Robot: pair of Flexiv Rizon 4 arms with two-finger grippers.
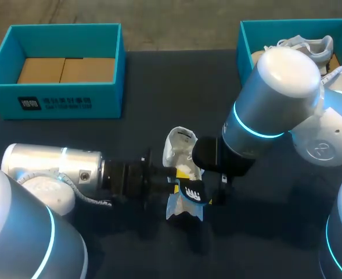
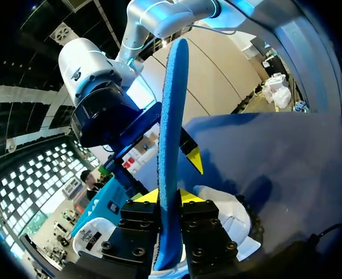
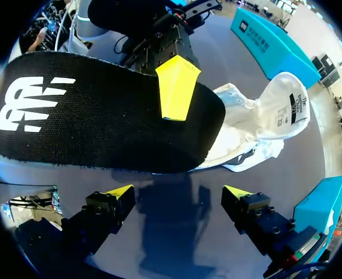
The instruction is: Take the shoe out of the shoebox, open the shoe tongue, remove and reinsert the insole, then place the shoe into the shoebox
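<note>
1. Table (image 1: 159, 81): dark top, bearing all items below.
2. Left box (image 1: 54, 99): teal, open, at the far left corner; brown cardboard (image 1: 66, 70) lies inside.
3. Left arm (image 1: 54, 168): comes in from the left and lies low across the table toward the middle.
4. Left gripper (image 2: 168, 196): clenched on the insole, one yellow tip on each face.
5. Insole (image 3: 101, 116): black on top with a white logo, blue underneath; held on edge above the shoe, across its middle. Whether the two touch cannot be told.
6. Shoe (image 1: 178, 148): white, on the table near the middle, outside both boxes.
7. Right gripper (image 3: 179, 192): released, fingers wide apart, nothing between them; hangs over bare table near the insole.
8. Right arm (image 1: 275, 99): comes in from the right.
9. Right box (image 1: 243, 35): teal, at the far right corner; holds a second white shoe (image 1: 310, 46).
</note>
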